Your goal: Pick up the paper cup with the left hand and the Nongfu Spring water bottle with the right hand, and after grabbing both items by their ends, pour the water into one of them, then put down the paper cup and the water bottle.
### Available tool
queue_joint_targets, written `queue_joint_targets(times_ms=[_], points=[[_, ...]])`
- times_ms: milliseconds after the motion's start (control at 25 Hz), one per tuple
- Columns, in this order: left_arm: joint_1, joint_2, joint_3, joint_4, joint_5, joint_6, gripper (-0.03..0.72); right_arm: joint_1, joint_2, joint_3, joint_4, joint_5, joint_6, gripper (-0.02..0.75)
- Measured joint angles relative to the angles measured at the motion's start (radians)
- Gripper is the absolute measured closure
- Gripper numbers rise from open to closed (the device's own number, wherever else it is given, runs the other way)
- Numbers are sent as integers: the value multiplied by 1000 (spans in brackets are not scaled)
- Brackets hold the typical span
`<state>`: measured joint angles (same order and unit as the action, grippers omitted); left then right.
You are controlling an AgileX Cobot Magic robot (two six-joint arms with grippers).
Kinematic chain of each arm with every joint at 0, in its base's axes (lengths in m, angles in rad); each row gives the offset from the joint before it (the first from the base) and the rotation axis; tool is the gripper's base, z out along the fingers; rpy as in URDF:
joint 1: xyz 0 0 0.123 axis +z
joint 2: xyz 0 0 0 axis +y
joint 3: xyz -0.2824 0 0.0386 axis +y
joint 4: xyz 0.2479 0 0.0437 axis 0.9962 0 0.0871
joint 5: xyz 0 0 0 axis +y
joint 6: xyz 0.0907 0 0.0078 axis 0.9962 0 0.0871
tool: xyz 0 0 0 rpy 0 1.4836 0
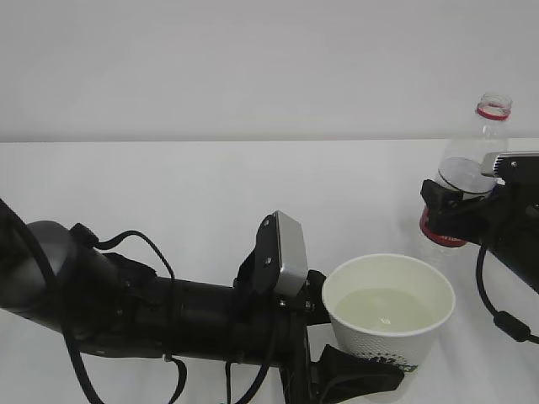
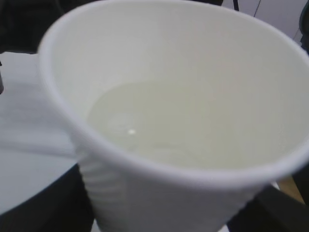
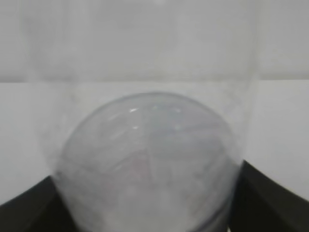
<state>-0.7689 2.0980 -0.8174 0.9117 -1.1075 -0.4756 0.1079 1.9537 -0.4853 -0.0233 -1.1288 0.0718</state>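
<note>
The white paper cup stands upright at the front right, and my left gripper is shut on its lower part. Faintly yellowish water fills part of it. The left wrist view shows the cup and its water close up, between black fingers. The clear Nongfu Spring water bottle stands upright at the far right, uncapped, with a red neck ring and red label. My right gripper surrounds its middle. In the right wrist view the bottle sits between black fingers; contact is unclear.
The white table runs back to a pale wall. My left arm, with its grey block and cables, lies across the front left. The right arm enters from the right edge.
</note>
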Motion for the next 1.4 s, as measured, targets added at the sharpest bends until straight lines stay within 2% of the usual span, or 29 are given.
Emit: queue_joint_targets(times_ms=[440, 1200, 1400], points=[[0, 0, 0, 0, 0, 0, 156, 0, 0, 5, -4, -8, 0, 138], [0, 0, 0, -2, 0, 0, 156, 0, 0, 155, -45, -17, 0, 136], [0, 0, 0, -44, 0, 0, 156, 0, -16, 209, -49, -17, 0, 136]])
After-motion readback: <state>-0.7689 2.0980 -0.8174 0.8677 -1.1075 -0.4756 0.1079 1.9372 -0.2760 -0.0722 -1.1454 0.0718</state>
